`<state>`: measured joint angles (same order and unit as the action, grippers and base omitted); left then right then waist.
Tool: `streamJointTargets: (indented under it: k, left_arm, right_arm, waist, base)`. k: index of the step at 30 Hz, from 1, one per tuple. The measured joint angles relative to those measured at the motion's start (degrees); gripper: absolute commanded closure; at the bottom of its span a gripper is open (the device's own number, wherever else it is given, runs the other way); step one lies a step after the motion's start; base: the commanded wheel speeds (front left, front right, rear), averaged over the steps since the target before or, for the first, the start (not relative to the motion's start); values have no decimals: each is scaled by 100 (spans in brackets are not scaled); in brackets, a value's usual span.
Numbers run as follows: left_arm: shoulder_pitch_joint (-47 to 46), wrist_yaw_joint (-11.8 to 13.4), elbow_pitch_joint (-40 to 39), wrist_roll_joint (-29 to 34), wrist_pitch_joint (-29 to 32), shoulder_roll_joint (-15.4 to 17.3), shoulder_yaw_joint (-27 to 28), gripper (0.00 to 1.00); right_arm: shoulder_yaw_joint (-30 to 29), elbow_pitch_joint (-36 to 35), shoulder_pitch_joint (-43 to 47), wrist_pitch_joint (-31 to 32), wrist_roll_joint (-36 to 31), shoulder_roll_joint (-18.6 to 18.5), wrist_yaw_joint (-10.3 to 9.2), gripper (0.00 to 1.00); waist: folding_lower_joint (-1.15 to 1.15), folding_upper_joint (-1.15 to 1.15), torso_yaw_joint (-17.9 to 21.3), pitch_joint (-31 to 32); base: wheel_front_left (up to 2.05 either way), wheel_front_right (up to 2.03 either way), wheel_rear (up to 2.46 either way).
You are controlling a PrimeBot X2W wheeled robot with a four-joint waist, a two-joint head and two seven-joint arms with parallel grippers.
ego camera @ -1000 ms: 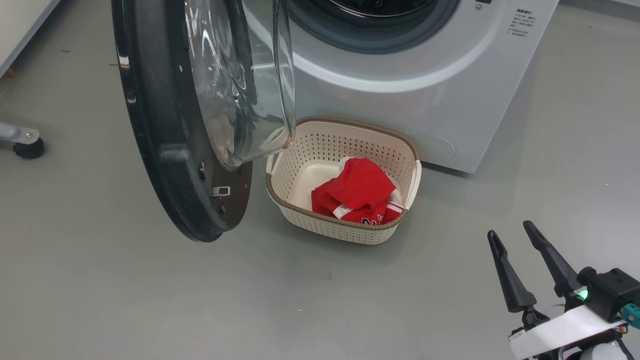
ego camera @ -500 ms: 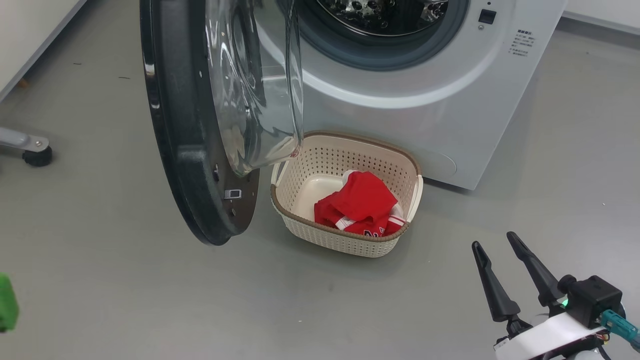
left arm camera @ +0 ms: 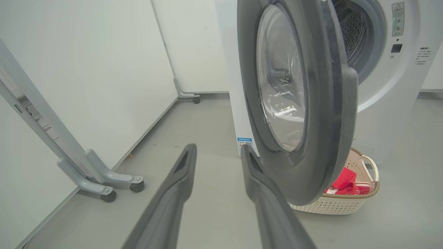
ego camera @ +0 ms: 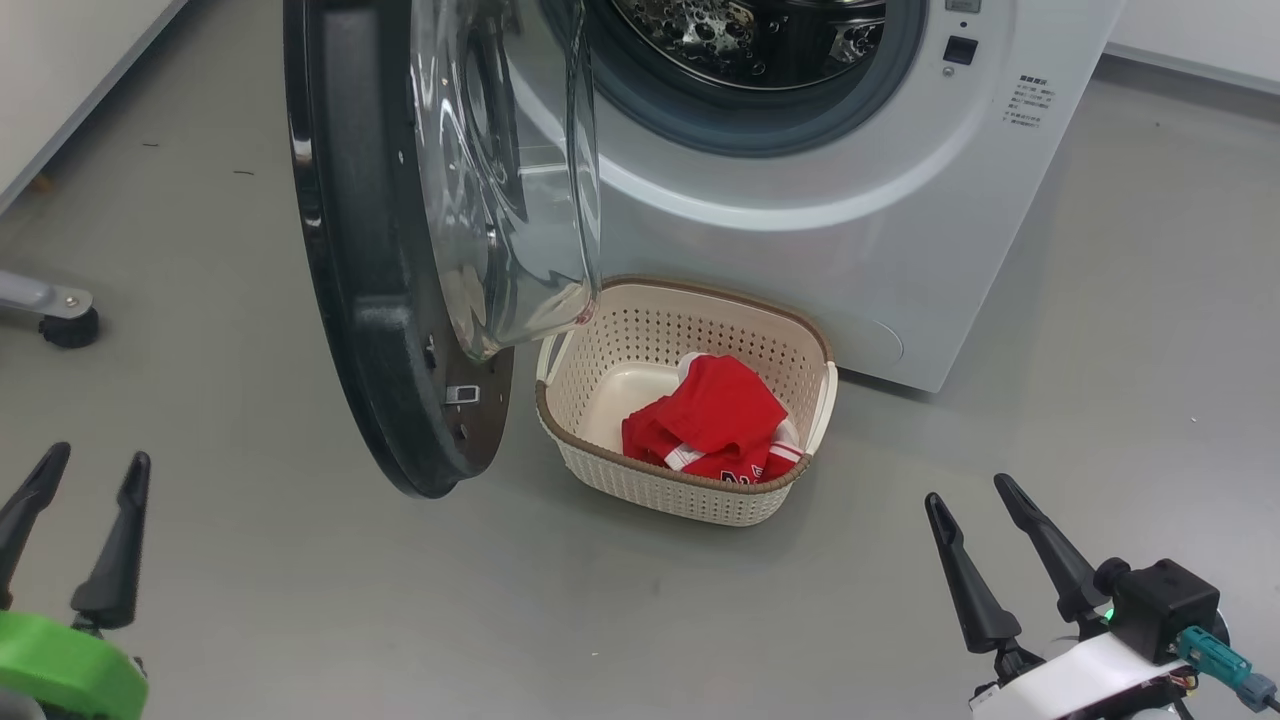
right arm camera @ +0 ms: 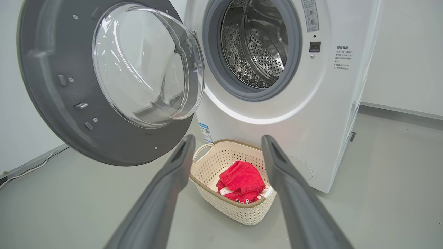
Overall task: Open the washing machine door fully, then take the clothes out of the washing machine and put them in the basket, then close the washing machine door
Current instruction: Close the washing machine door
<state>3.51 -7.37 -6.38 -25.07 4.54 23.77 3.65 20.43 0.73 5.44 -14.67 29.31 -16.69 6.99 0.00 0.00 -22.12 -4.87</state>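
The washing machine (ego camera: 800, 230) stands with its door (ego camera: 350, 260) swung out to the left, the glass bowl facing the drum (right arm camera: 256, 41). Bare perforated steel is all I see inside the drum. The cream basket (ego camera: 700, 292) sits on the floor against the washer's front, under the door's lower edge, with red clothes (ego camera: 715, 420) in it. My left gripper (ego camera: 97, 460) hovers low at the left, open and empty, its fingertips just left of the door's rim (left arm camera: 311, 103) in the left wrist view. My right gripper (ego camera: 968, 492) is open and empty, right of the basket (right arm camera: 238, 211).
A grey caster foot (ego camera: 60, 320) of a white partition stands on the floor to the left, seen again as the partition legs (left arm camera: 104, 183). White panels (left arm camera: 104, 69) line the left side. Grey floor (ego camera: 600, 620) stretches between my grippers and the basket.
The camera has tilted up, showing more of the drum. My left gripper has come down into the lower left with its fingers now apart. The right gripper stays open.
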Motion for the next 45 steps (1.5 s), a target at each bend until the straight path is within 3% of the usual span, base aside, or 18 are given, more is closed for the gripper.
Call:
streamJointTargets:
  k: [8,19,45]
  left_arm:
    - [454,0,-27,-103,-728,-121,-188,0]
    - [858,0,74,-29,-1251,-169,-385,0]
    - [1063,0,237,215,-1726,-123,-641,0]
  right_arm:
    - [-37,46,12,0,-12,40,0,0]
    - [-80,67,95,0,-20,59,0,0]
    - [-90,85,91,0,-20,132,0,0]
  waist:
    - [0,0,-1,37]
    - [0,0,-43,40]
    - [0,0,43,6]
  base:
    - [0,0,0]
    - [0,0,0]
    - [0,0,0]
